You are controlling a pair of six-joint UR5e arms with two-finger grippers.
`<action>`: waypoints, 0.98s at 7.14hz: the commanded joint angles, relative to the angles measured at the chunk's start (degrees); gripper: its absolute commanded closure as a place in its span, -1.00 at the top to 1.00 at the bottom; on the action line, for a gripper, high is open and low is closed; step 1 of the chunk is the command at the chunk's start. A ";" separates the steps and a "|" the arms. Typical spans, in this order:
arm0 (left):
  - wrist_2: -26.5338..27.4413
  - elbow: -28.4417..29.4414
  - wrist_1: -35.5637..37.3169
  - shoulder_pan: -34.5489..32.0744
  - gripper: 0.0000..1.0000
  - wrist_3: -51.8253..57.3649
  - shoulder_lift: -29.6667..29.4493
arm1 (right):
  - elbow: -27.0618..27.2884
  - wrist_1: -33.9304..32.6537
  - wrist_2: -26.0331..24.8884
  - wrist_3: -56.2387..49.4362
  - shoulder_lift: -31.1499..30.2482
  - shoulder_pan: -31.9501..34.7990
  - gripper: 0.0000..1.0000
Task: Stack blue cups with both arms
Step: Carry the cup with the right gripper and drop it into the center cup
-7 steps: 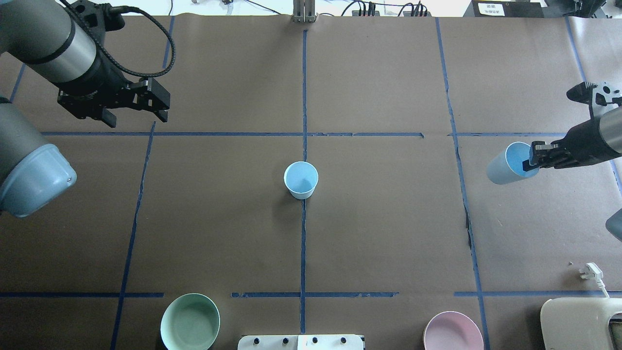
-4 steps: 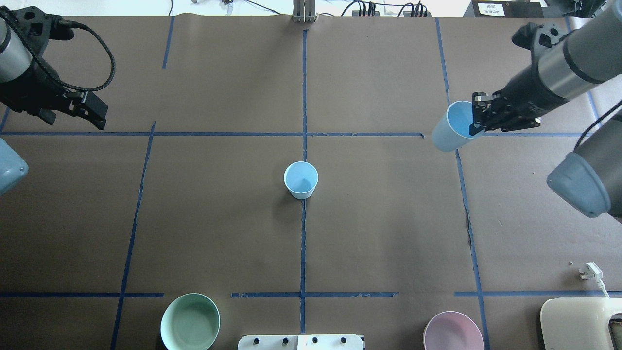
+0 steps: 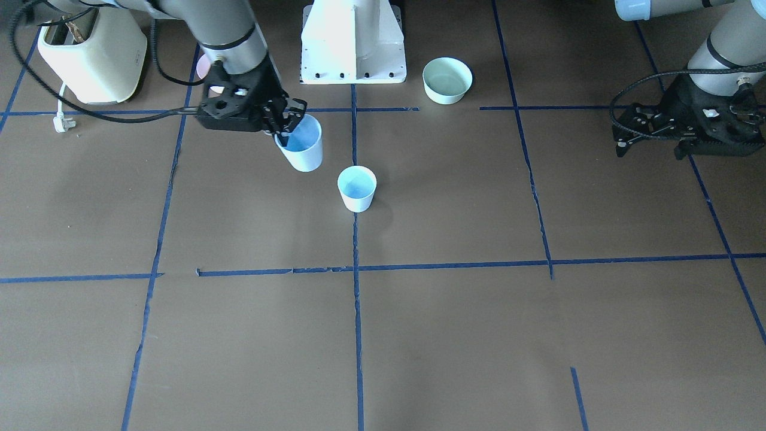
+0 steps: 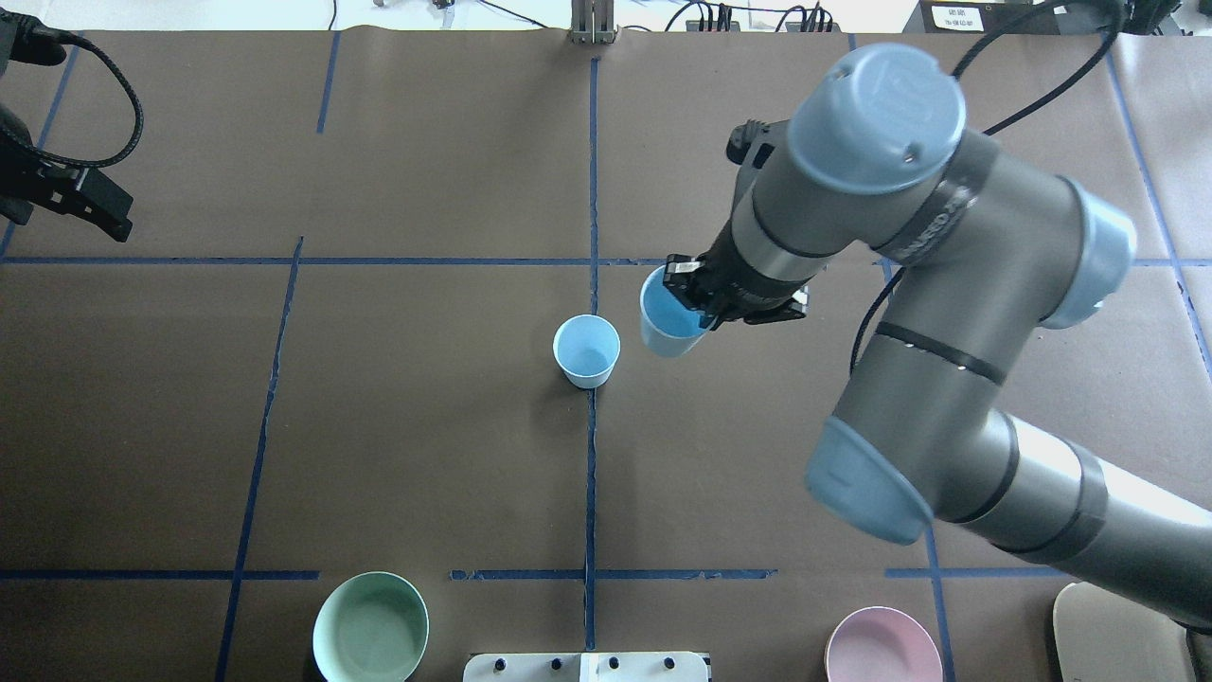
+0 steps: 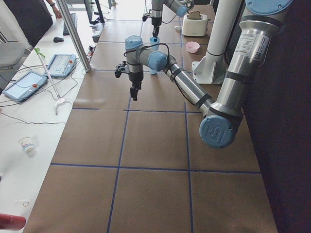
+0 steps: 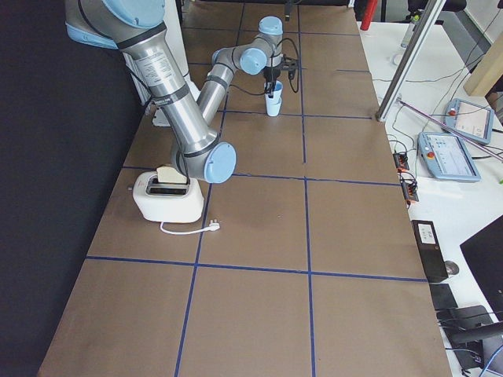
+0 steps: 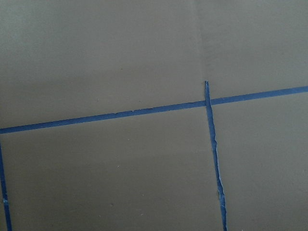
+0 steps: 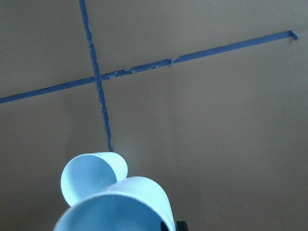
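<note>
My right claw (image 4: pixel 698 308), clamped on the rim of one blue cup (image 4: pixel 668 332) above the middle of the desk (image 4: pixel 426 445), has the other blue cup (image 4: pixel 586 350) standing mouth-up just to its left, well apart from my left claw (image 4: pixel 99 204), wide open, by the left edge.

I have one blue cup (image 4: pixel 586 350) standing upright, mouth up, on the centre tape line (image 4: pixel 590 474) of the table (image 4: pixel 426 426), pale outside and sky-blue inside, with nothing touching it. The matching second cup (image 4: pixel 668 327) is slightly tilted just beside it on the right arm (image 4: pixel 947 332) side, its rim pinched by the right gripper (image 4: pixel 696 305) with one finger inside the mouth; the cups are apart, not nested. My left gripper (image 3: pixel 625 142) hangs empty well off at the table's left edge, and its jaws stand wide open.
</note>
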 commanded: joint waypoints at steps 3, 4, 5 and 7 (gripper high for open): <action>-3.57 0.22 -0.05 -5.51 1.00 9.76 5.35 | -14.08 0.41 -5.25 3.01 11.35 -4.39 -1.00; -3.84 0.30 -0.05 -5.71 1.00 9.77 5.27 | -14.20 0.23 -5.16 2.84 11.37 -4.39 -1.00; -4.02 0.91 -0.05 -5.88 1.00 9.77 5.09 | -13.85 -0.03 -4.99 2.92 11.37 -4.39 -1.00; -4.37 0.92 -0.05 -5.88 1.00 9.77 5.09 | -13.94 -0.21 -4.90 2.93 10.67 -4.39 -1.00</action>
